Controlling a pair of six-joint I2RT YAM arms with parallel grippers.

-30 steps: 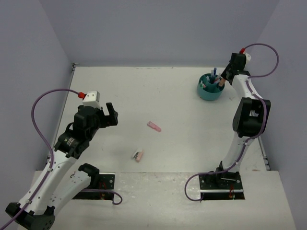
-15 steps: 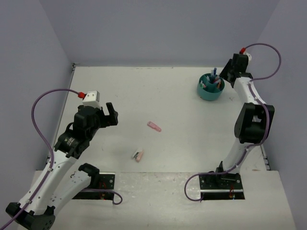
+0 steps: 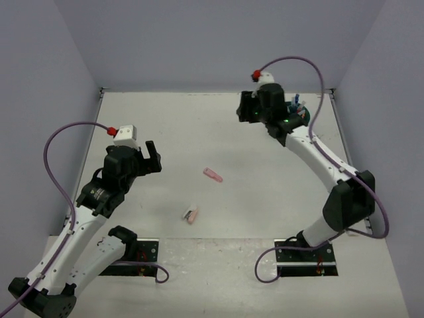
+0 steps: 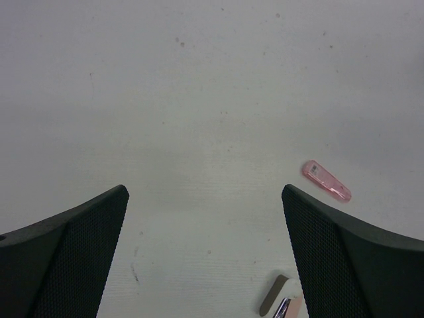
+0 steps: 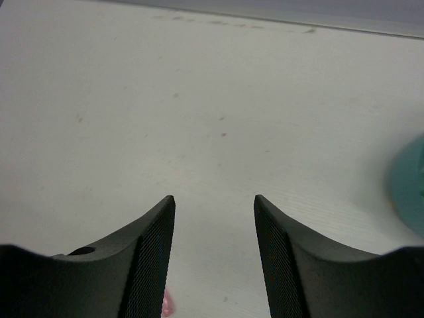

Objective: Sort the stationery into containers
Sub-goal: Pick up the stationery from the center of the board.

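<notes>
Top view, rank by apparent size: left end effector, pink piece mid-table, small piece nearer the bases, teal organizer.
1. left end effector, raised nearer the camera, so flattered.
2. pink piece and small piece: alike, unranked.
Unranked: teal organizer, mostly hidden behind the right arm.

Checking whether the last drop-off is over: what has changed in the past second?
The right gripper swung left, away from the teal organizer, and is open and empty. The left gripper, the pink highlighter and the small pink item stayed where they were.
</notes>
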